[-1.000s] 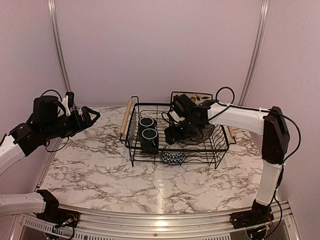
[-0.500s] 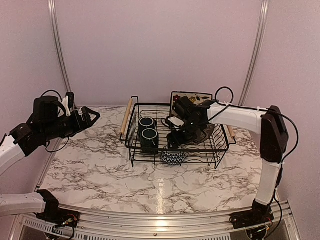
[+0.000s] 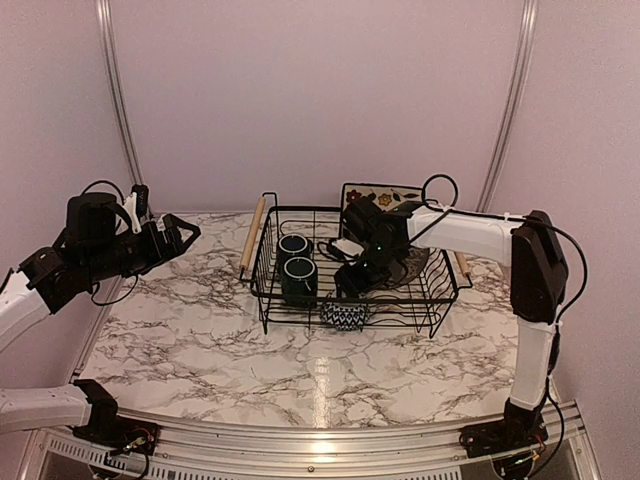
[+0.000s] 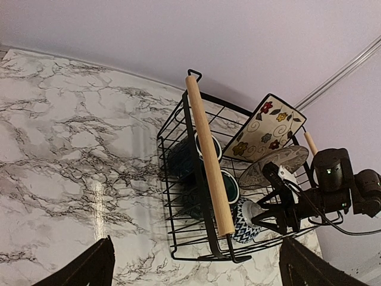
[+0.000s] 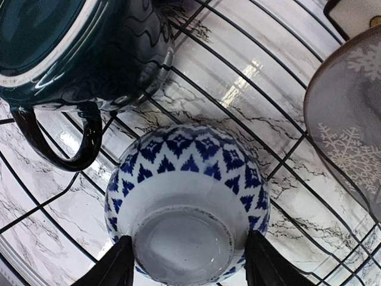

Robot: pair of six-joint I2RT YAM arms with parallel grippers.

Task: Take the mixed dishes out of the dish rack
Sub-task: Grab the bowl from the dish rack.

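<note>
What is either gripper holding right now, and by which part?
The left gripper is open and empty. The right gripper has its fingers on either side of the small bowl near its foot ring, but whether they grip it cannot be told.

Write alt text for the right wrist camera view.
A blue-and-white bowl lies base toward the camera in the wire rack, the right gripper straddling it. A dark teal mug sits upper left; a grey snowflake plate shows at right.

Plain pale lilac walls [image 3: 320, 100] on three sides. Aluminium corner posts [image 3: 112, 90] rising left, right. White marble-pattern tabletop [image 3: 200, 330], grey veins, soft overhead glare streak [image 3: 322, 385]. Aluminium rail [image 3: 320, 452] along near edge.
</note>
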